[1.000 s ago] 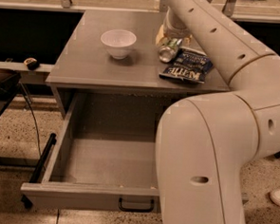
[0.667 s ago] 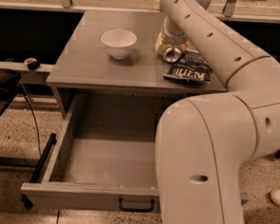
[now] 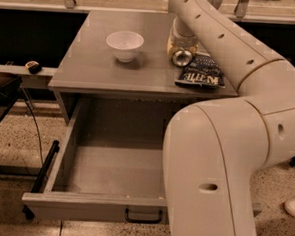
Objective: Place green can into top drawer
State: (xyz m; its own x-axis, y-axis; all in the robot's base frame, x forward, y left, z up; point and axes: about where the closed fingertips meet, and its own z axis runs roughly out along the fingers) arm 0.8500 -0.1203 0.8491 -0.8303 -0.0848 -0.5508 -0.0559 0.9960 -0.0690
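- The green can (image 3: 181, 57) is at the back right of the table (image 3: 100, 69), its silver end facing the camera, just beside the blue chip bag (image 3: 201, 75).
- The gripper (image 3: 182, 46) is down over it, and its fingers look clasped round the can's body, probably to lift it clear.
- The top drawer (image 3: 82, 206) stands pulled out below the tabletop, ready to take the can.
- A white bowl (image 3: 124, 44) rests well apart to the left, and a speckled floor (image 3: 10, 146) surrounds the cabinet.
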